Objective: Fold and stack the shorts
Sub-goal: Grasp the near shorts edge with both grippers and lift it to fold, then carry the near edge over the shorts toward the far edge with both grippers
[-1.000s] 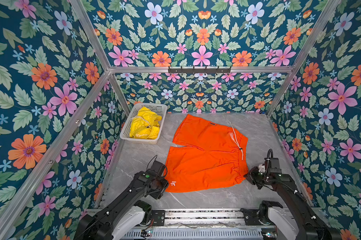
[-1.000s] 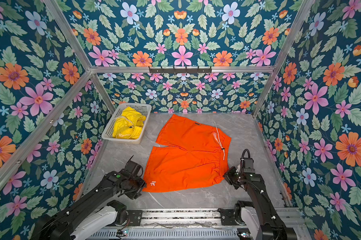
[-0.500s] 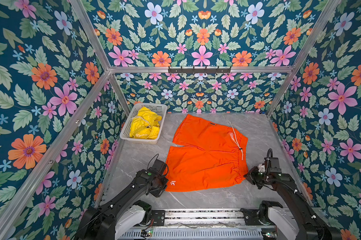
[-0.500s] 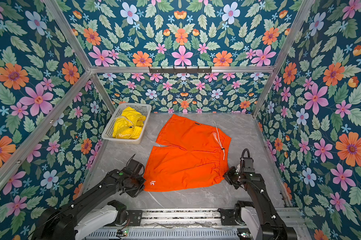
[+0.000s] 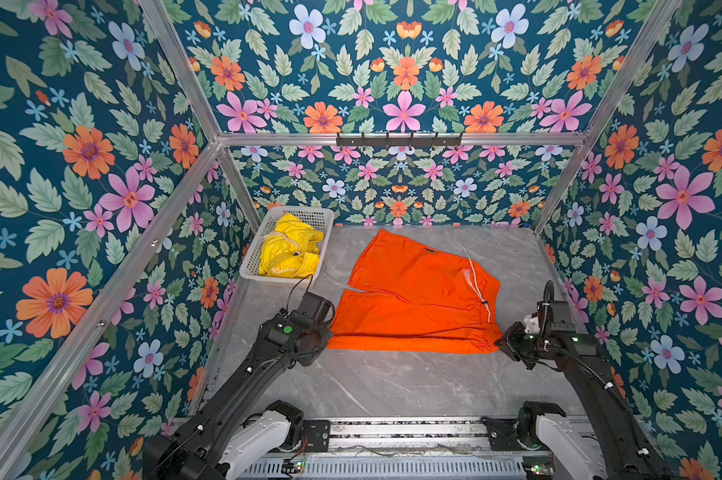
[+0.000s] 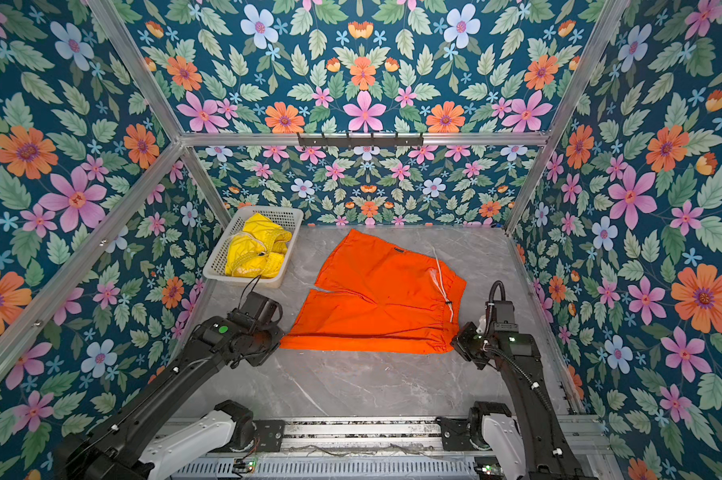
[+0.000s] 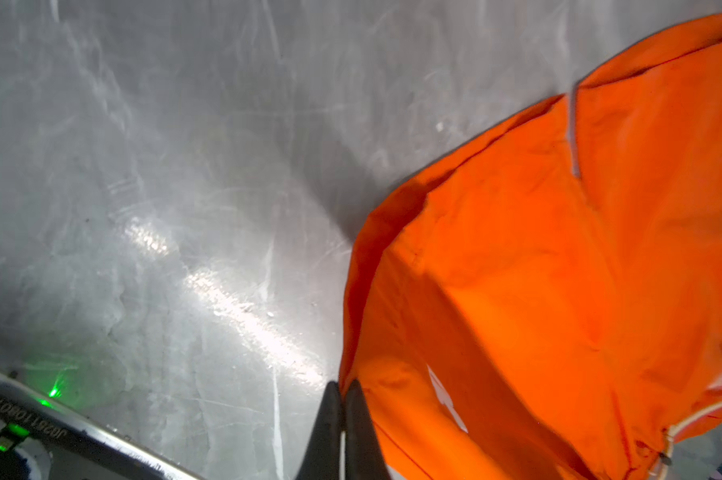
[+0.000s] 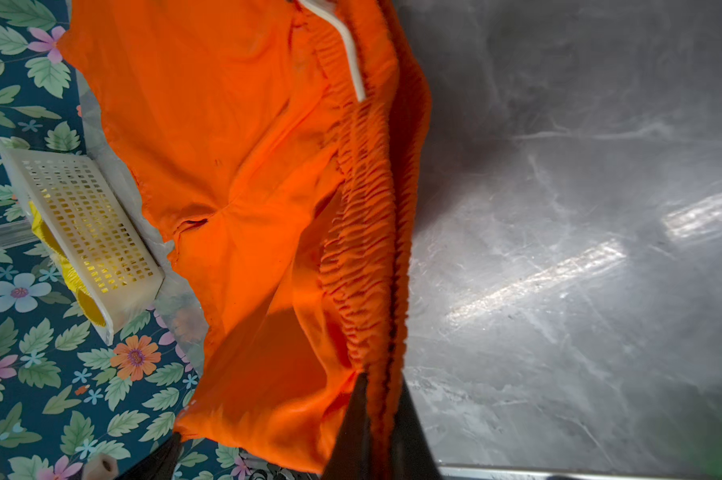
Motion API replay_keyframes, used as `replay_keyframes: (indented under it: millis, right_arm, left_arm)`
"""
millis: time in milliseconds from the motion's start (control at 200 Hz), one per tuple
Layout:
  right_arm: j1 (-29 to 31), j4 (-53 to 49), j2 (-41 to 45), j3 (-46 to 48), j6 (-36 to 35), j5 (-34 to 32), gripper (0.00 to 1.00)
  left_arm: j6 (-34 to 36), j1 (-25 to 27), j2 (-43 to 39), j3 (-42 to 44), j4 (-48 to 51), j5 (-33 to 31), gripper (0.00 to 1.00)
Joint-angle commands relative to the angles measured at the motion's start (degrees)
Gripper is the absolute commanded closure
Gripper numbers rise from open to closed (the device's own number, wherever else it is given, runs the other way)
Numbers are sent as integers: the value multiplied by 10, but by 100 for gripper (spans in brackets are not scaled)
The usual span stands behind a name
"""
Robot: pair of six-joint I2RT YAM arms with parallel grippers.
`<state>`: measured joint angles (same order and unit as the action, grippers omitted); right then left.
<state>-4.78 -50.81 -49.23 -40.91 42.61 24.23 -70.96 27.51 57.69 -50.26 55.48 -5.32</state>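
left pincer (image 7: pixel 342 401) clenched on orange shorts (image 5: pixel 413 299) leg hem, right pincer (image 8: pixel 378 399) clenched on their waistband (image 8: pixel 363 249); yellow shorts (image 5: pixel 288 249) in basket (image 5: pixel 276 281), far-left table (image 5: pixel 392 382) corner.

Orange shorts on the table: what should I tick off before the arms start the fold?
1. The left claw is shut on the near hem corner of the orange shorts: ok.
2. How much cloth that pinch has caught: cannot tell.
3. The right claw is shut on the near end of the waistband: ok.
4. The far leg lies flat on the table: ok.
5. The drawstring is clear of both claws: ok.
6. The yellow shorts sit inside the basket, off the fold path: ok.
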Motion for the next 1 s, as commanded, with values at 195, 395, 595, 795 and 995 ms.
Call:
replay_keyframes:
  millis: [195,395,595,795,995]
  right_arm:
    - [0,-126,-40,-135,-75,-59,94]
    - [0,-146,-90,-216,-107,-66,94]
    - [0,-153,-155,-295,-139,-87,94]
    - [-1,-143,-197,-343,-151,-89,94]
    - [-2,-130,-219,-366,-151,-89,94]
  left_arm:
    - [145,-1,56,-160,67,-124,100]
    - [248,-1,127,-270,42,-171,100]
    - [327,-1,205,-367,-17,-184,100]
    - [376,0,254,-436,-60,-188,100]
    - [403,-1,275,-456,-98,-191,100]
